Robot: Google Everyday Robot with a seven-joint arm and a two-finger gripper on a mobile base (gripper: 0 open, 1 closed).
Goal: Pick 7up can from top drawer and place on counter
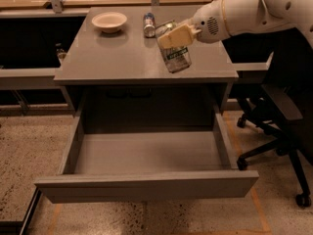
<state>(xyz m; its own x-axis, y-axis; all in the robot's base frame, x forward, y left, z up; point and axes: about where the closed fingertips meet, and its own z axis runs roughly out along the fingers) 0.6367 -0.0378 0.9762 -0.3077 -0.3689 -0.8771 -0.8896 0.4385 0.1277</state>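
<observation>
My gripper [172, 35] is shut on the 7up can [176, 57], a white-and-green can with silver ends. I hold it tilted in the air above the right front part of the grey counter [122, 55]. The white arm reaches in from the upper right. The top drawer [146, 182] stands pulled open below the counter, and its inside shows nothing in it.
A white bowl [109, 21] and a darker blue-and-silver can [148, 24] stand at the back of the counter. A black office chair [279, 131] stands to the right of the drawer. A tan wooden surface runs behind the counter.
</observation>
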